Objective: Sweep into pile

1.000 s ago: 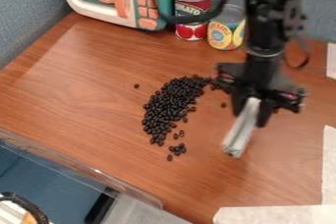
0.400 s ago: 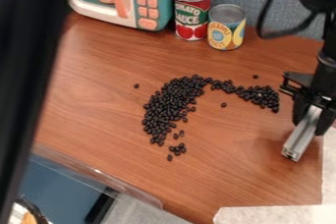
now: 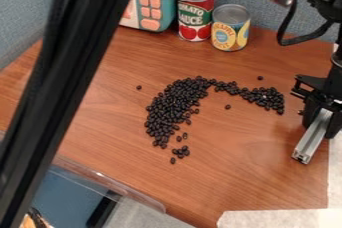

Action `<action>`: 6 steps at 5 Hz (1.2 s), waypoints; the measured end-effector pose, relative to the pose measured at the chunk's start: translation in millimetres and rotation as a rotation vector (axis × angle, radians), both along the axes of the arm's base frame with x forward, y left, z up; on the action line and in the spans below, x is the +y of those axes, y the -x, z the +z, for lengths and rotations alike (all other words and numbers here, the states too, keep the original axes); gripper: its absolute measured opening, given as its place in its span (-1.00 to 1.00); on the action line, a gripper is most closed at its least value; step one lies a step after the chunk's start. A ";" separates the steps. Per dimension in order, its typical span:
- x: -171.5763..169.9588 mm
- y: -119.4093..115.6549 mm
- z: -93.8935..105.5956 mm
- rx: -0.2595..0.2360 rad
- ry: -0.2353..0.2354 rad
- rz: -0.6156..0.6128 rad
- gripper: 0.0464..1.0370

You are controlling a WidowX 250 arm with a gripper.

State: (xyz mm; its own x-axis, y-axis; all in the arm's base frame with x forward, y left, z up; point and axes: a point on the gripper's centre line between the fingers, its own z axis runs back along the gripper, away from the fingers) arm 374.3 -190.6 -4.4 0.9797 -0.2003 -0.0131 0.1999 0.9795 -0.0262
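At the right edge of the table hangs my gripper (image 3: 322,114), shut on a pale grey metal bar (image 3: 312,137) that slants down and to the left. Black beans (image 3: 175,107) lie in a curved band left of centre, with a thinner arm of them stretching right to a small cluster (image 3: 269,99). The bar is right of and below that cluster, apart from it. A few loose beans (image 3: 180,152) sit at the band's lower end, and single ones are scattered around it.
Two cans, one red (image 3: 196,18) and one yellow (image 3: 230,28), and a teal toy microwave (image 3: 155,12) stand at the back. A black arm section crosses the left side. A clear bin (image 3: 107,184) is at lower left, white paper (image 3: 280,218) at lower right.
The gripper has moved right with the bar, from over the table right of centre to the right edge. A black arm section has come across the left side. The beans lie as before.
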 end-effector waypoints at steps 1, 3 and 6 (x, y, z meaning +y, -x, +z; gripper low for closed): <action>-0.5 -3.9 0.0 -0.002 -0.008 -0.002 -0.33; 21.5 -12.6 -1.2 -0.012 -0.027 0.060 -0.33; 67.5 -37.3 0.6 -0.054 -0.024 0.237 -0.33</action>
State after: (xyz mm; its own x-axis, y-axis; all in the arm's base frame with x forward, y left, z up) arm 411.7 -123.1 -3.7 0.9987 0.0350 0.0382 -0.0351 0.9994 0.0025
